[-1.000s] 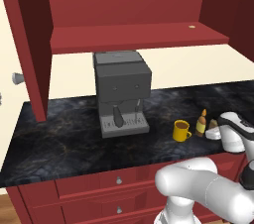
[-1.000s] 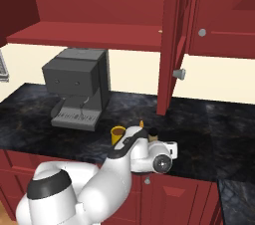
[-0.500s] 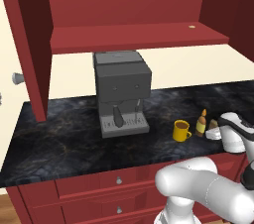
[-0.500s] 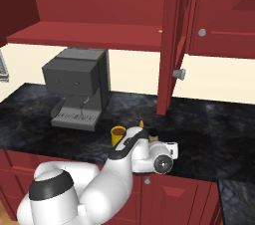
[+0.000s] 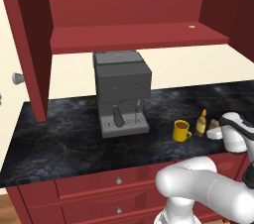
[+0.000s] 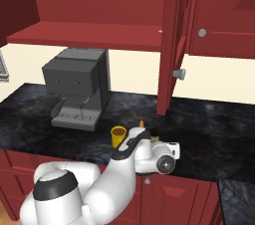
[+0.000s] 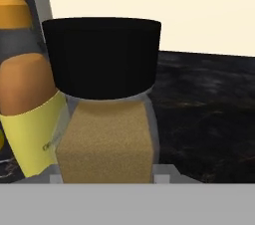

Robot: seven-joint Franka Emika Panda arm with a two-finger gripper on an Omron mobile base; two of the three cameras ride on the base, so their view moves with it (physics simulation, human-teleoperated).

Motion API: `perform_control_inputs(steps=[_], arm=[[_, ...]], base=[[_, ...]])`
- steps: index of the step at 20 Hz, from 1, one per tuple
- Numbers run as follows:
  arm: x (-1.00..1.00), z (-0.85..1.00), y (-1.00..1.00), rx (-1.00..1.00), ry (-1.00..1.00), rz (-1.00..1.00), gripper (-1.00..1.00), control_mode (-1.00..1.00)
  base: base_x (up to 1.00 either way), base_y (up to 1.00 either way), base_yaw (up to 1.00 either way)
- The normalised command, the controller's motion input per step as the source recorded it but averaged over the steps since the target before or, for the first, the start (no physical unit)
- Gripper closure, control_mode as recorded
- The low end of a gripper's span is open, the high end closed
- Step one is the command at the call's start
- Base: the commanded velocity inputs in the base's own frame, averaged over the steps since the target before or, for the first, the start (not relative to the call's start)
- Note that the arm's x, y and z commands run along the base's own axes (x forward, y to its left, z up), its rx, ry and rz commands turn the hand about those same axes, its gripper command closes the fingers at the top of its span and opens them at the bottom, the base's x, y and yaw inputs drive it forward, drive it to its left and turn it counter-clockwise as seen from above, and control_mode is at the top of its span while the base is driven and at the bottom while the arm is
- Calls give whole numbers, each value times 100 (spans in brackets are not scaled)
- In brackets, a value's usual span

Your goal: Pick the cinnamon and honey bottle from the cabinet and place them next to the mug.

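The cinnamon, a black-capped jar with brown contents, stands upright on the counter between my fingers. My gripper is shut on the cinnamon, its tips pressed against both sides low down. The honey bottle stands right beside it, amber with a yellow label. From the left base view the yellow mug, honey bottle and cinnamon form a row, with my gripper at the jar. The right base view shows the mug, honey bottle's tip and the cinnamon's cap. Above hangs the open cabinet.
A grey coffee machine stands on the black counter left of the mug. An open cabinet door with a round knob hangs down over the counter on the right. Red drawers run below the counter's front edge.
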Motion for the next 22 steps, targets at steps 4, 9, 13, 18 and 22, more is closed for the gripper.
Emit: perform_control_inputs(steps=[4, 9, 13, 18, 22], arm=[[0, 0, 0, 0, 0, 0, -100, -100], [0, 0, 0, 0, 0, 0, -100, -100], [0, 14, 1, 0, 0, 0, -100, -100], [-1, 26, 0, 0, -6, 0, -100, -100], [-9, 45, 0, 0, -12, 0, -100, -100]], base=[[0, 0, 0], [0, 0, 0], [0, 0, 0], [0, 0, 0], [0, 0, 0]])
